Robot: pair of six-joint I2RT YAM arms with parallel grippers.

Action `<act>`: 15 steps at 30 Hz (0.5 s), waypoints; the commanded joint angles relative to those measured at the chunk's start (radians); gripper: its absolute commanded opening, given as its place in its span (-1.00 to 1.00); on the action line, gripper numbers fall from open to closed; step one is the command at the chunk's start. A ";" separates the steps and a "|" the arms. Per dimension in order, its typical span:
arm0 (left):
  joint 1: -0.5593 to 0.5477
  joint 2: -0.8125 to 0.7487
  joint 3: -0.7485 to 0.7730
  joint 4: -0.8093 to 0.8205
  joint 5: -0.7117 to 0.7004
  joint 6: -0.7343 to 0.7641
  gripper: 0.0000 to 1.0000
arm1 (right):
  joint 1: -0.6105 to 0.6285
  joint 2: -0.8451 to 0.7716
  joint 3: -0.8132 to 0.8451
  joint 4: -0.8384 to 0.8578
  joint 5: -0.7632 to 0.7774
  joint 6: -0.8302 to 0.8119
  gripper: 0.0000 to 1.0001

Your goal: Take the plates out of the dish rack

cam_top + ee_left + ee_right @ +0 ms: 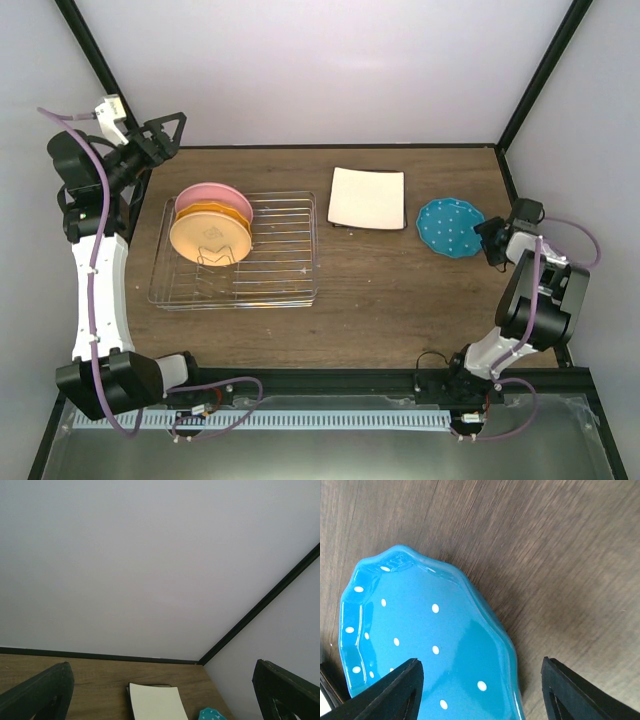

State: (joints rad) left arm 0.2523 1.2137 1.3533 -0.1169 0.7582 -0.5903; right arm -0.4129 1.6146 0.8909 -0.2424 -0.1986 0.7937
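Closest to the lens in the right wrist view, the right arm's dark fingers [395, 690] frame the bottom of the picture. The right jaws are spread wide and pinch nothing. One finger hangs over the teal dotted plate [430, 645] and the other over bare wood.

The brown tabletop [380, 290] carries everything. On its left half sits the dish rack [290, 298], a silver wire grid in a clear tray. Three round plates stand on edge at its left end: a pink plate [210, 192] at the back, an orange plate [240, 208] in the middle and an orange dotted plate [205, 235] in front.

To the right of the rack, near the far edge, a square cream plate [367, 197] lies flat with its plain side up. Whether a second one lies under it I cannot tell. Further right the teal plate lies flat, with the right jaws at its outer rim.

The left arm [100, 270] is raised at the far left corner. Its fingers [40, 690] point at the back wall, and the left jaws are spread and empty.

I judge the job about half done. The teal plate and at least one square plate are out, and three round plates are left to lift from the rack.
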 commanded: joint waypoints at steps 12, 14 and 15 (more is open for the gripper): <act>-0.003 0.027 -0.005 0.044 0.007 -0.002 1.00 | 0.349 -0.166 0.356 0.222 -0.015 -0.101 0.34; -0.003 0.031 -0.004 0.043 0.005 0.001 1.00 | 0.495 -0.049 0.489 0.227 -0.163 -0.177 0.30; -0.004 0.033 -0.002 0.042 0.005 0.004 1.00 | 0.571 0.020 0.565 0.208 -0.221 -0.231 0.27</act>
State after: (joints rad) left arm 0.2523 1.2354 1.3529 -0.0982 0.7616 -0.5911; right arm -0.0772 1.4456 1.2655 -0.0891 -0.1654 0.7158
